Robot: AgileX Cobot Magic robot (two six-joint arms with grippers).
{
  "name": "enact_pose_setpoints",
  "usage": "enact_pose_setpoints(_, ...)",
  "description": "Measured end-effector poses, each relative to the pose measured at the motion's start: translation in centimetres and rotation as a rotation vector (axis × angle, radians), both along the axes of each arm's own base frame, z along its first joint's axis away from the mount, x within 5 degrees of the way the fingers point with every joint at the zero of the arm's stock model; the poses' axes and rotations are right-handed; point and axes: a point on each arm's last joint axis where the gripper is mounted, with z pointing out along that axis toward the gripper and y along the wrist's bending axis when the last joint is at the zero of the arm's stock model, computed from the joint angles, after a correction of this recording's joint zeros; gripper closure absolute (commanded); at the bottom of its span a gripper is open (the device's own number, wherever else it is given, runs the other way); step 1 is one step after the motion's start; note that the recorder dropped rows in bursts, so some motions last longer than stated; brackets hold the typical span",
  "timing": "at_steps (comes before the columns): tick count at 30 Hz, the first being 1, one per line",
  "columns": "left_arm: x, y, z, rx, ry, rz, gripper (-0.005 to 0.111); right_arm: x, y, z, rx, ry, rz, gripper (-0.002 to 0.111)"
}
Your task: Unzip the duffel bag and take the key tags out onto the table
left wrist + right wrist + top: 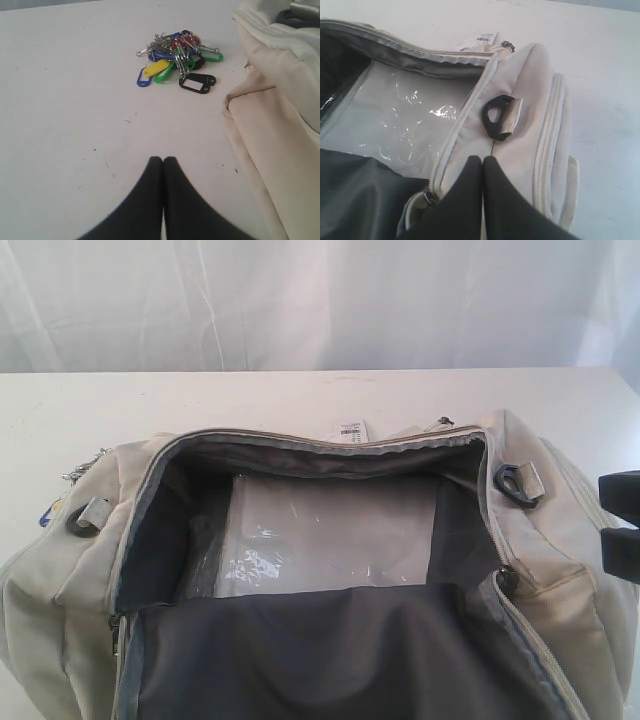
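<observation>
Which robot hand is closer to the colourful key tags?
Left. The left gripper is over the white table just short of the colourful plastic key tags; the right gripper is over the opposite end of the cream fabric duffel bag.

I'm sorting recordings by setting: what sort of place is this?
Probably a lab or staged test bench rather than a home: a plain white table, a white curtain behind it, and an open duffel bag and key tags laid on it.
</observation>
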Motion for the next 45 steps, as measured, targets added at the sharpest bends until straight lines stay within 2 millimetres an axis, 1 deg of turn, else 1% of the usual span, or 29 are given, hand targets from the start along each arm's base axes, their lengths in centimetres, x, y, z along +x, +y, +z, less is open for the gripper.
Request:
enact_pose_setpoints(3,0.0,0.0,0.0,0.000,0.000,0.000,0.107,-0.1,0.0,0.1,0.002,-0.005,0.000,0.108)
enact_pose_setpoints(7,0.0,0.0,0.0,0.000,0.000,0.000,0.107,-1.4,-0.5,0.7,0.022,-0.066,-0.007,0.108)
enact_pose_setpoints(9,0.0,0.0,0.0,0.000,0.000,0.000,0.107,-2.4,-1.0,1.3,0.039,-0.121,-0.021,0.108)
enact_pose_setpoints(14,0.0,0.0,0.0,0.000,0.000,0.000,0.107,-6.3,-2.6,2.8,0.086,-0.305,-0.087,0.108)
enact_pose_setpoints(17,0.0,0.0,0.0,0.000,0.000,0.000,0.107,-8.4,-3.4,3.3,0.096,-0.402,-0.164,0.108)
enact_pose_setpoints(20,0.0,0.0,0.0,0.000,0.000,0.000,0.107,-9.8,-3.8,3.4,0.090,-0.468,-0.251,0.108)
enact_pose_setpoints(25,0.0,0.0,0.0,0.000,0.000,0.000,0.107,-11.1,-3.9,3.5,0.081,-0.526,-0.346,0.108)
enact_pose_setpoints(31,0.0,0.0,0.0,0.000,0.000,0.000,0.107,-11.1,-3.9,3.3,0.083,-0.540,-0.350,0.108)
enact_pose_setpoints(34,0.0,0.0,0.0,0.000,0.000,0.000,0.107,-10.1,-3.9,2.0,0.081,-0.540,-0.343,0.108)
enact_pose_setpoints(37,0.0,0.0,0.0,0.000,0.000,0.000,0.107,-8.8,-3.9,-0.5,0.073,-0.491,-0.340,0.108)
enact_pose_setpoints(42,0.0,0.0,0.0,0.000,0.000,0.000,0.107,-7.5,-4.0,-6.5,0.056,-0.352,-0.343,0.108)
enact_pose_setpoints(44,0.0,0.0,0.0,0.000,-0.002,0.000,0.107,-7.2,-3.9,-8.9,0.054,-0.334,-0.340,0.108)
enact_pose_setpoints(45,0.0,0.0,0.0,0.000,-0.002,0.000,0.107,-7.1,-3.9,-9.6,0.058,-0.344,-0.337,0.108)
